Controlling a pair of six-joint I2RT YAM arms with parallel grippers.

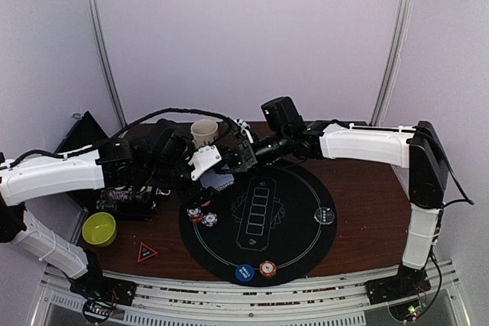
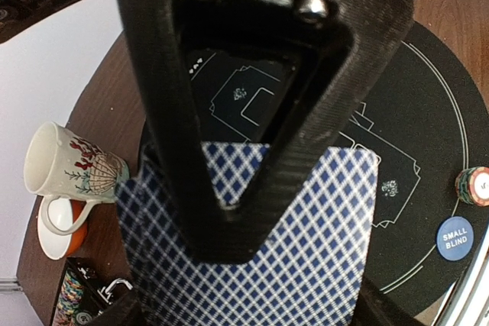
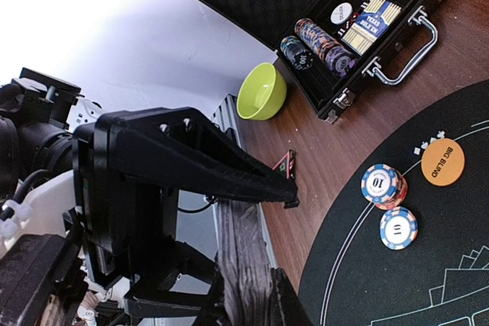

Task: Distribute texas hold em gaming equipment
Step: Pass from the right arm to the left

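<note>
Left end effector (image 2: 229,246) is clamping the card deck (image 2: 321,250) across its faces: light, slick, bendy, best peeled by an edge. Right end effector (image 3: 284,197) is sitting open by the deck.

We see a brown table (image 1: 359,188) bearing a round mat (image 1: 298,242) centre, case (image 1: 126,204) and bowl (image 1: 99,228) left, mug (image 1: 204,133) far.
</note>
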